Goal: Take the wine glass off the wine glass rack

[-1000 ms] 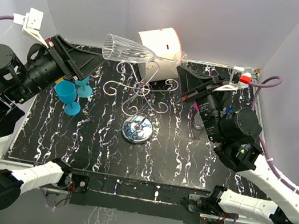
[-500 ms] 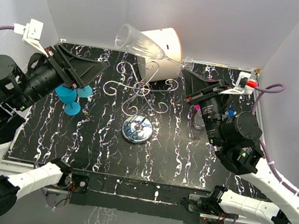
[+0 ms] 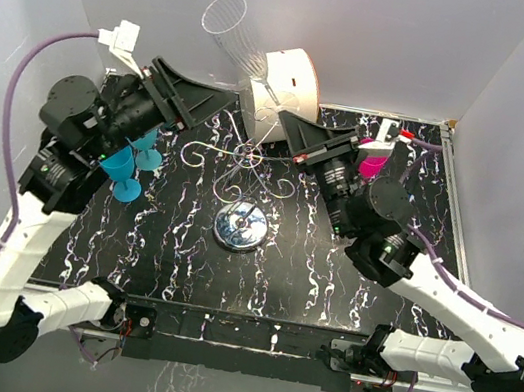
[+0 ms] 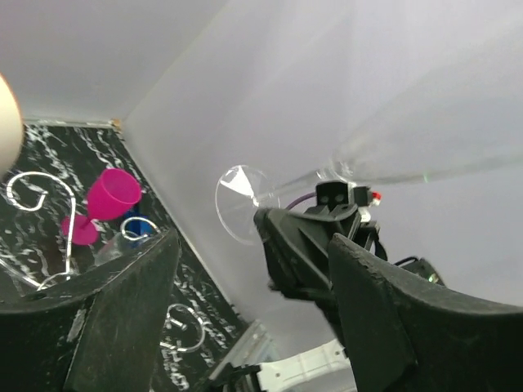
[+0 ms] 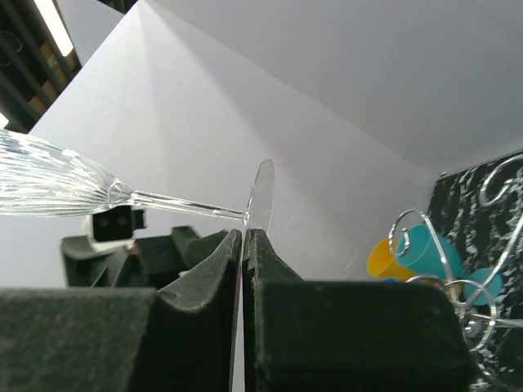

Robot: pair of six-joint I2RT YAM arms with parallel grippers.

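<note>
The clear wine glass [image 3: 232,33] is tilted with its bowl up and left, in front of the white drum, above the silver wire rack [image 3: 247,165]. My right gripper [image 3: 284,119] is shut on the glass's round foot [image 5: 261,194], and the stem and ribbed bowl [image 5: 49,180] run off to the left. My left gripper [image 3: 220,99] is open and empty, just left of the glass. In the left wrist view the glass foot [image 4: 239,204] and the right gripper's fingers [image 4: 298,253] show beyond my open left gripper [image 4: 252,322].
The rack's chrome base [image 3: 242,225] stands mid-table. A white drum [image 3: 288,79] lies at the back. Teal cups [image 3: 123,167] stand at the left, with teal [image 5: 429,253] and yellow [image 5: 382,263] cups near a scroll. A pink cup [image 3: 374,165] is at the right.
My right gripper has swung the glass up and to the left, so the bowl now points upward. My left arm has moved right, close to the glass.
</note>
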